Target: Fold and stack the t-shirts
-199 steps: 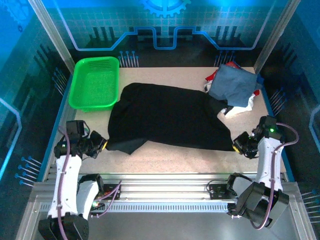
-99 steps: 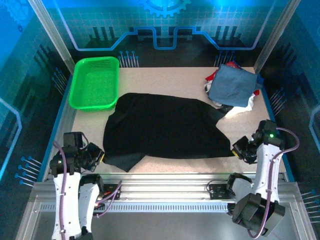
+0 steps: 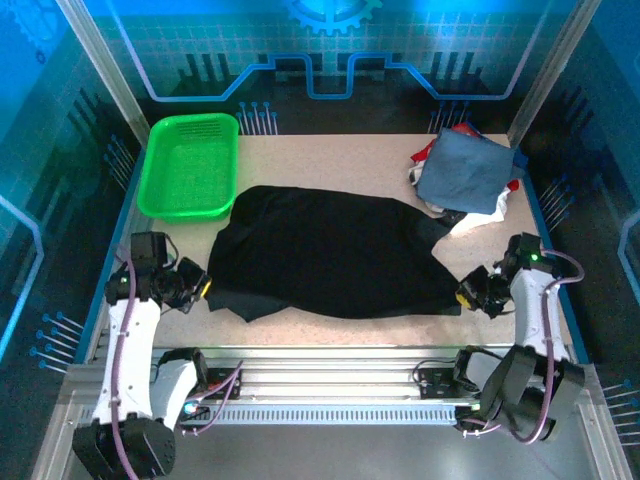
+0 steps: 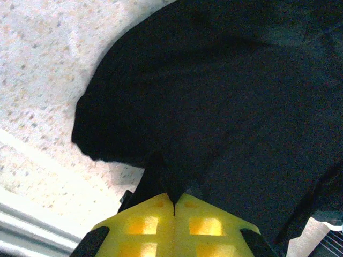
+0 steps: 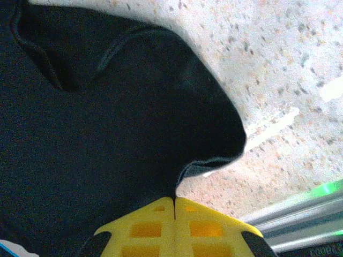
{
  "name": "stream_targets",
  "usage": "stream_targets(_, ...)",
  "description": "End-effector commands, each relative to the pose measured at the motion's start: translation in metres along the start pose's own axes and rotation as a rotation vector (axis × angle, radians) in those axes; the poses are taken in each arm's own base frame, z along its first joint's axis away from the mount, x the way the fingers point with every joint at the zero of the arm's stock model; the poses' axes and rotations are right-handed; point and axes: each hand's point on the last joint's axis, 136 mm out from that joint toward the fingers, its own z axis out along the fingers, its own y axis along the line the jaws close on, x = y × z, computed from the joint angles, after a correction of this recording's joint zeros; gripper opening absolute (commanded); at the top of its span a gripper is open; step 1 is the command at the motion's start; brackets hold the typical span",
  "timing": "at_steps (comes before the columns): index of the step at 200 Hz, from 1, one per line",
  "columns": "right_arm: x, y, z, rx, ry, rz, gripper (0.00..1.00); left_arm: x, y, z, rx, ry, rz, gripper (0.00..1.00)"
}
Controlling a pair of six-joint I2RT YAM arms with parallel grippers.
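Both clamped shut: left claw (image 4: 174,201) on the black tee (image 3: 330,250) at its near-left corner, right claw (image 5: 174,201) on its near-right hem, probably to spread it flat on the bench (image 3: 340,160) for folding. Folded tees (image 3: 465,170) sat far right.

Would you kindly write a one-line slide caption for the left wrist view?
Left gripper pinched shut on an edge of the black t-shirt, just above the speckled table.

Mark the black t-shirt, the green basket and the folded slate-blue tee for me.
black t-shirt (image 3: 330,250), top external view, middle of its body
green basket (image 3: 185,213), top external view, near rim
slate-blue tee (image 3: 465,170), top external view, upper face
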Motion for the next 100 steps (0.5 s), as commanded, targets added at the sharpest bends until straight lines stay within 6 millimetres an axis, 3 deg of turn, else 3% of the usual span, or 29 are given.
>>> stream_targets(1,-0.022,0.02,0.0,-0.045,-0.037,-0.05,0.0,-0.016,-0.026,0.003,0.066,-0.021,0.083,0.0)
stream_targets(100,-0.061,0.022,0.03,0.01,-0.015,-0.092,0.0,-0.053,-0.051,0.036,0.01,0.007,0.213,0.0)
